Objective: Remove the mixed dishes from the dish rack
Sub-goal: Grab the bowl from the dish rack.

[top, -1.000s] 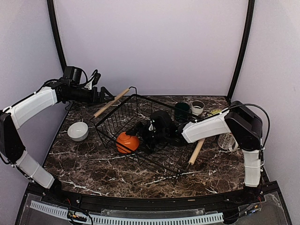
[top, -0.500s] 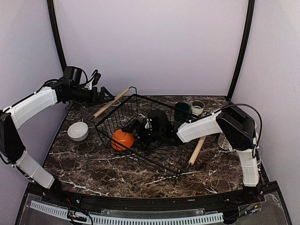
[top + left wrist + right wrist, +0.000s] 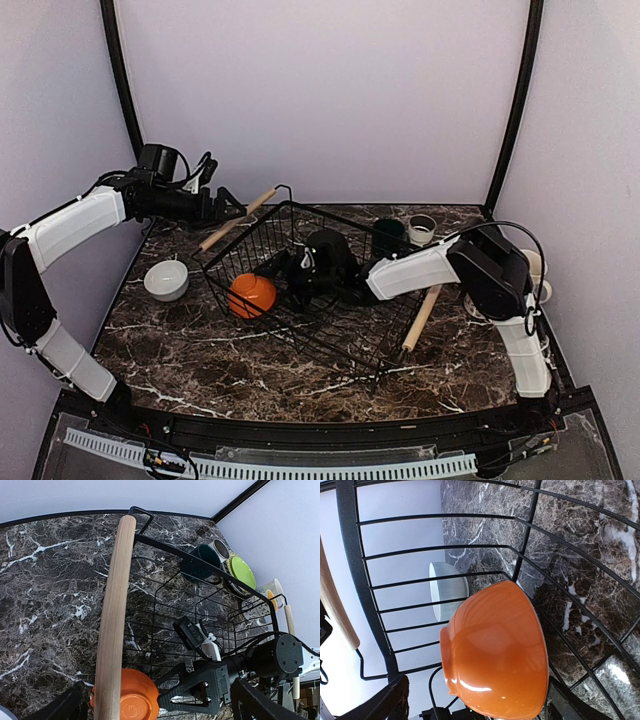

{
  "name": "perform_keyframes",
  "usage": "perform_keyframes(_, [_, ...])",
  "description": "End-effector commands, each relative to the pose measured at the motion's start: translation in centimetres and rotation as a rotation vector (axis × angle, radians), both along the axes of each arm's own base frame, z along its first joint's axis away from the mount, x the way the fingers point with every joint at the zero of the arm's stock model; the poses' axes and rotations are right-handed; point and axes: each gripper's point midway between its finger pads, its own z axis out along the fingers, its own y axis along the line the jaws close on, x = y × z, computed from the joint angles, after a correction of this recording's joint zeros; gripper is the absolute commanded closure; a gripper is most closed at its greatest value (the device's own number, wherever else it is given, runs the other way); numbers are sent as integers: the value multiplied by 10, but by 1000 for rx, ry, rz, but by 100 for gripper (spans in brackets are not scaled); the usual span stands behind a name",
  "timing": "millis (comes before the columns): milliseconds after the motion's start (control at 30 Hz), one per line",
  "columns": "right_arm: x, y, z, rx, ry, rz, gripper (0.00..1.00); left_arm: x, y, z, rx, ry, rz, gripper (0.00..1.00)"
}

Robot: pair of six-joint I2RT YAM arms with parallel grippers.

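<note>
The dish rack [image 3: 330,335] sits mid-table, tipped. An orange bowl [image 3: 251,295] lies on its side in the rack's left end. My right gripper [image 3: 264,282] reaches into the rack and stands open, its fingers either side of the bowl [image 3: 495,650]; I cannot see them clamping it. My left gripper [image 3: 226,205] is open at the rack's far-left wooden handle [image 3: 114,620], which runs between its fingers untouched. Outside the rack are a white bowl [image 3: 166,279], a dark green cup [image 3: 388,238], a small white cup [image 3: 421,229] and a lime-green plate [image 3: 242,570].
The rack's other wooden handle [image 3: 420,318] lies under my right forearm. Mugs [image 3: 535,268] stand at the table's right edge behind my right arm. The white bowl [image 3: 447,590] shows through the rack's wires [image 3: 350,555]. Bare marble lies in front of the rack.
My right gripper has pushed further left inside the rack, and the orange bowl has shifted left with it. Its jaws have narrowed slightly. The left arm has stayed put.
</note>
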Motion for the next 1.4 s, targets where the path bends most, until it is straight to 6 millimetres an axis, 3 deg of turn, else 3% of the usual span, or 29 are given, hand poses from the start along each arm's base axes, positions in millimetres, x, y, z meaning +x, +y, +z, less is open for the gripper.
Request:
perform_keyframes(0, [8, 11, 20, 73, -56, 16, 12, -3, -5, -6, -17, 18, -18, 2])
perform_keyframes(367, [3, 19, -1, -10, -33, 49, 15, -3, -6, -7, -26, 22, -20, 2])
perform_keyframes(633, [-4, 29, 29, 62, -89, 106, 27, -3, -6, -7, -26, 23, -21, 2])
perform_keyframes(1067, [-8, 36, 40, 133, -70, 137, 50, -3, -7, -9, -29, 31, -22, 2])
perform_keyframes(1367, [-13, 45, 29, 151, -48, 159, 58, -3, -8, -8, -36, 34, -25, 2])
